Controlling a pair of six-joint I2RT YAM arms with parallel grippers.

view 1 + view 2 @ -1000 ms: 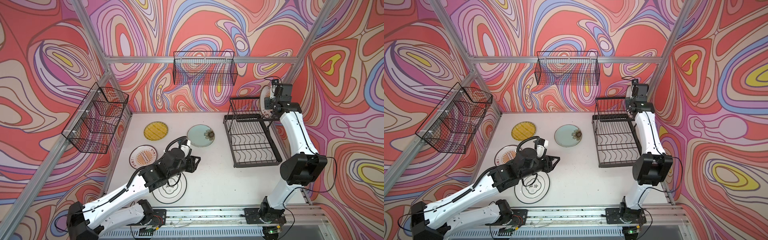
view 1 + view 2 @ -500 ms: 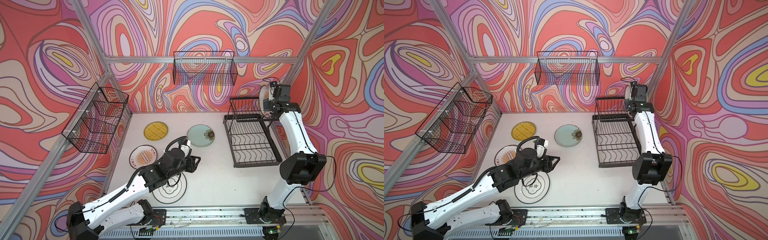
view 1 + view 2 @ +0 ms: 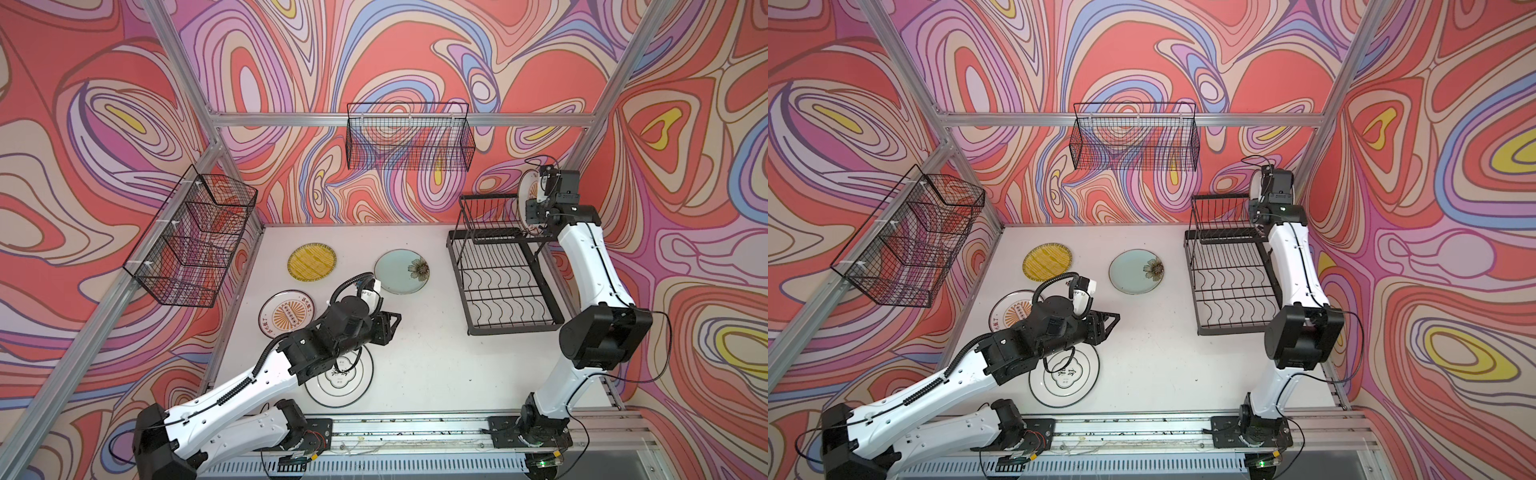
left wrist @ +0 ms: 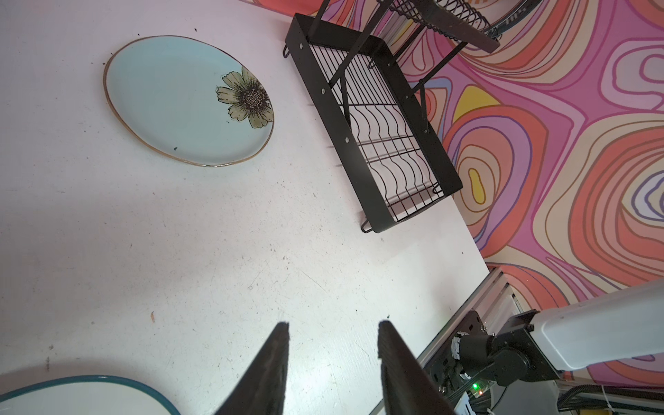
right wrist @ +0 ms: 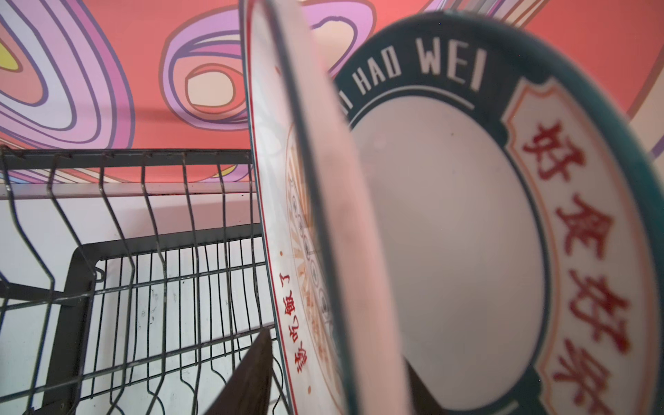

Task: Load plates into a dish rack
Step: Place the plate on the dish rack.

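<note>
The black dish rack stands at the right. Two plates stand upright in its raised tier: an orange-sunburst plate and, behind it, a white plate with a dark lettered rim. My right gripper is open astride the sunburst plate, with a gap beside one finger. On the table lie a yellow striped plate, a pale green flower plate, another sunburst plate and a white plate with Chinese characters, partly under my left arm. My left gripper hovers open and empty.
Two black mesh baskets hang on the walls, one at the back and one on the left. An aluminium rail runs along the front edge. Bare tabletop lies between my left gripper and the rack.
My right jaws have opened off the sunburst plate, which stays upright in the upper tier. The left arm has not moved.
</note>
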